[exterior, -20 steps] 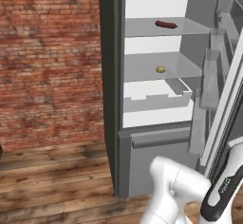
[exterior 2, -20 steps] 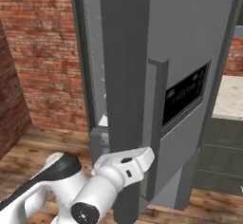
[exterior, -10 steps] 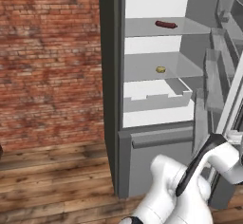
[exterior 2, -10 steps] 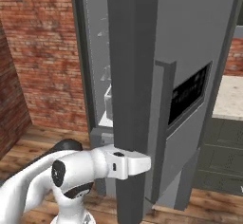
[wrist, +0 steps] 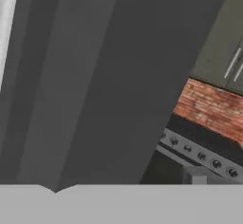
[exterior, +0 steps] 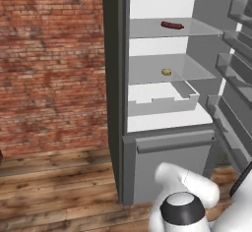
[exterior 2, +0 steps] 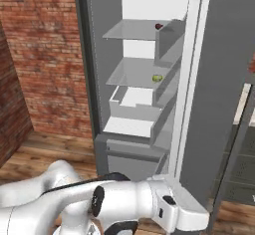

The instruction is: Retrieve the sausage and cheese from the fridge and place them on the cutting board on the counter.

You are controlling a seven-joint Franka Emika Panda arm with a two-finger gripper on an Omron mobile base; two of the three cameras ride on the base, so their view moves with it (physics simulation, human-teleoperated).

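One sausage [exterior: 172, 25] near the top shelf's [exterior: 147, 29] right edge, one cheese [exterior: 167, 72] mid-shelf below; tool spread wide.

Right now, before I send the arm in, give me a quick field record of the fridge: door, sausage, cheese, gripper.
fridge: door swung open, white interior exposed
sausage: lying on the top shelf, towards the right
cheese: on the shelf below, apart from the sausage
drawer: under the cheese shelf, white
gripper: jaws open, holding nothing; the hand view faces the grey door
floor: wooden planks, brick wall behind
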